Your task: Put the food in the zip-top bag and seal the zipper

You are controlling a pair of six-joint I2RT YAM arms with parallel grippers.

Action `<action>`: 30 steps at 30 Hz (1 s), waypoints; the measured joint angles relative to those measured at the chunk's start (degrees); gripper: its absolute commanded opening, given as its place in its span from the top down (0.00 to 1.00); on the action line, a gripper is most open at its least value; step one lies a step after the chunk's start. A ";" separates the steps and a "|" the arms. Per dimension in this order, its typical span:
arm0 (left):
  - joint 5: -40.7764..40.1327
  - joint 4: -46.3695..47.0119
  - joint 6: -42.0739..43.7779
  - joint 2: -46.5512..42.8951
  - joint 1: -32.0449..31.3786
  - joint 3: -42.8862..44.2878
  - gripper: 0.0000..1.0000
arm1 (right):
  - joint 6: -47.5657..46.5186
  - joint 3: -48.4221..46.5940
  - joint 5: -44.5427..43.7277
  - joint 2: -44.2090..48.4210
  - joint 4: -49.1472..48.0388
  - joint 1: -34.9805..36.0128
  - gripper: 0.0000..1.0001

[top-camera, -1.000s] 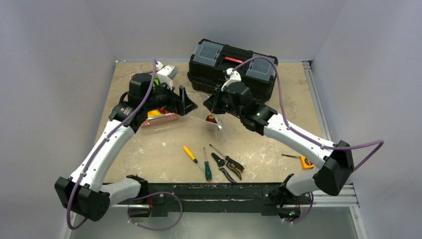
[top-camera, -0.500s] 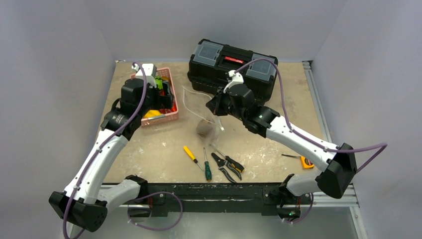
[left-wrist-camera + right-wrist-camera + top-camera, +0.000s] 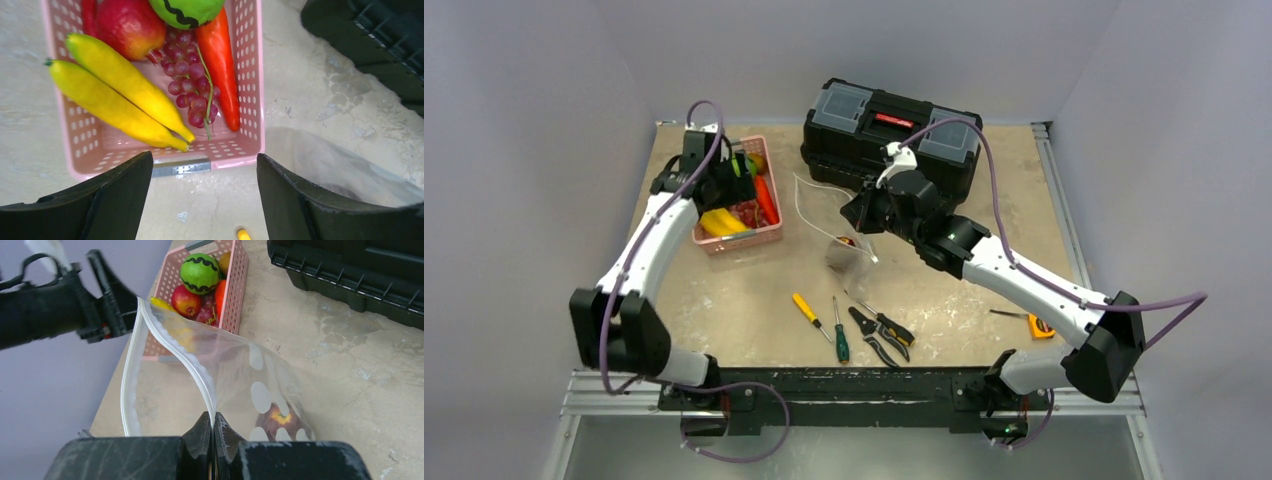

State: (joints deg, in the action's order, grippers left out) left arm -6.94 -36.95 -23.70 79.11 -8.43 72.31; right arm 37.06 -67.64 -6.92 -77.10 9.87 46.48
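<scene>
**Left to right.** The left gripper (image 3: pixel 204 165) is hovering above the near end of the pink basket (image 3: pixel 248 75). Its fingers (image 3: pixel 115 195) are standing wide apart and nothing is lying between them. The basket's near rim is showing below the gap.

The remaining food is resting inside the basket, beyond the fingertips:
- two yellow bananas (image 3: pixel 120 100)
- a bunch of purple-red grapes (image 3: pixel 192 90)
- a long orange-red piece (image 3: pixel 220 65)
- a red round fruit (image 3: pixel 130 25)
- a green striped melon (image 3: pixel 187 10)

To the right of the basket, the zip-top bag (image 3: pixel 250 380) is hanging between the basket and the black toolbox (image 3: pixel 889 125), with its mouth gaping open. A red-and-yellow fruit (image 3: pixel 277 420) is lying in the bag's lower end.

The right gripper (image 3: pixel 213 417) is pinching one lip of the zipper (image 3: pixel 175 347), with its fingers closed tight on the strip. The other lip is curving away toward the basket side. Whether the bag's bottom is touching the table (image 3: pixel 754 290) cannot be told.
</scene>
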 measured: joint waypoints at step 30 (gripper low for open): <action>8.52 -8.63 0.87 31.01 3.76 14.23 0.55 | -0.66 0.48 0.33 0.00 0.07 0.00 1.00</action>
State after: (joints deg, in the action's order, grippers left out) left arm 1.58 -45.58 -22.83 110.13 -4.67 86.54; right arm 36.40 -67.16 -6.59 -77.10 9.93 46.48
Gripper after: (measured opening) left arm 0.587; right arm 0.003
